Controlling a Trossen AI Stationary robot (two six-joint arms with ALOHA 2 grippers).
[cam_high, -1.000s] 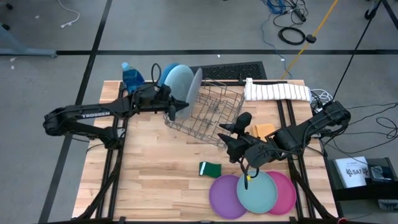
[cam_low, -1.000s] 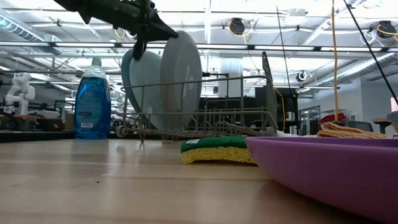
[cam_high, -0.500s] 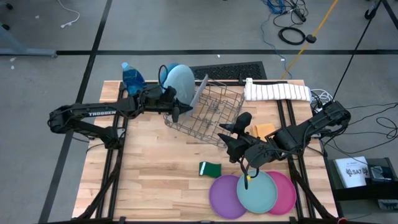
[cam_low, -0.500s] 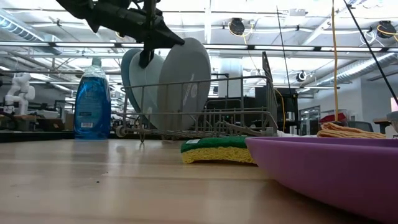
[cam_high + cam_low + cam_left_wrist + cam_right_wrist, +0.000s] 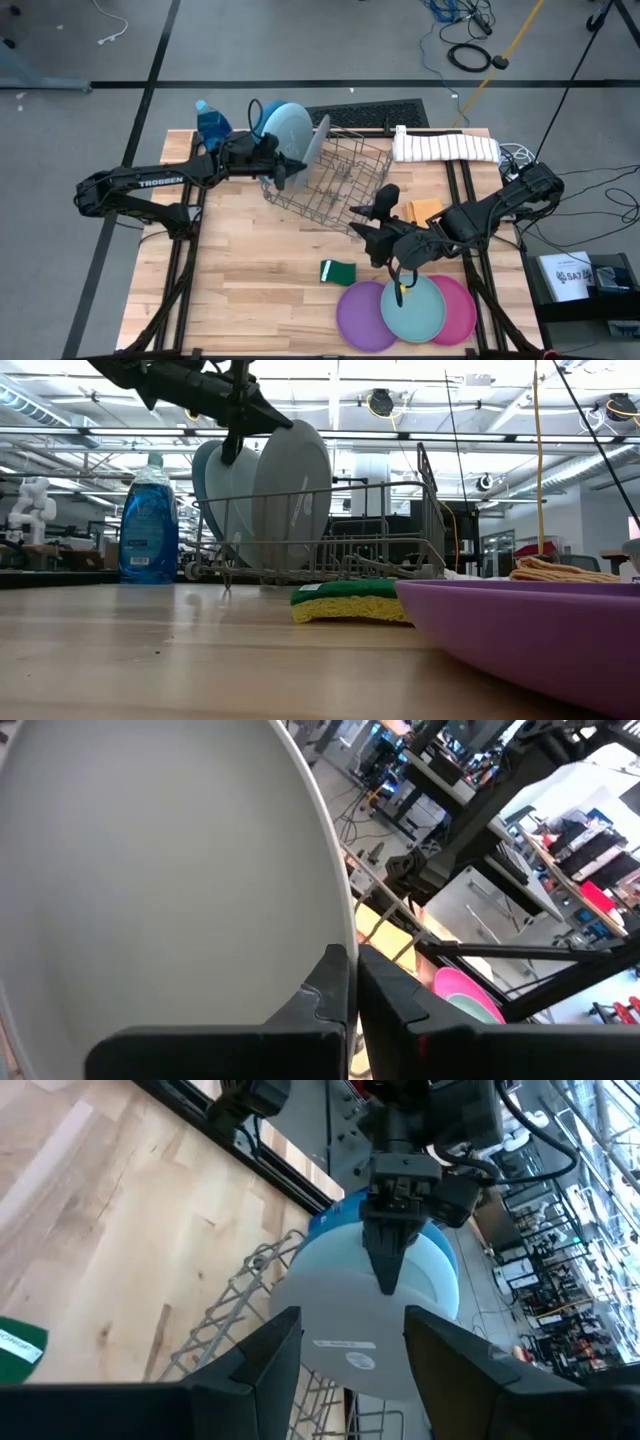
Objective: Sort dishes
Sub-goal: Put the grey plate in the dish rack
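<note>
A large pale-blue plate (image 5: 300, 135) stands on edge at the left end of the grey wire rack (image 5: 345, 180). A deep-blue plate (image 5: 266, 117) stands just behind it. My left gripper (image 5: 353, 955) is shut on a light-grey plate's rim. The purple (image 5: 362, 316), teal (image 5: 412, 308) and pink (image 5: 464, 310) plates lie overlapping on the table near its front right. My right gripper (image 5: 375, 215) hangs open above the table between the rack and these plates, with nothing between its fingers. My left gripper pinches the light-grey plate's upper rim (image 5: 386, 1287) between its two fingers. The fingers come from the table's left, slanting slightly down. The plate stands on edge, tilted, with its lower rim down inside the rack (image 5: 290, 560).
A blue soap bottle (image 5: 212, 122) stands at the far left corner. A green sponge (image 5: 338, 271) lies in front of the rack. A white towel (image 5: 445, 146) lies at the far right, with an orange cloth (image 5: 424, 209) nearer, beside the right arm.
The light-grey plate, held by my left gripper, has tipped and turned a little in the rack. It now shows more of its face toward the table's near edge. My right gripper's wrist has turned slightly in place.
</note>
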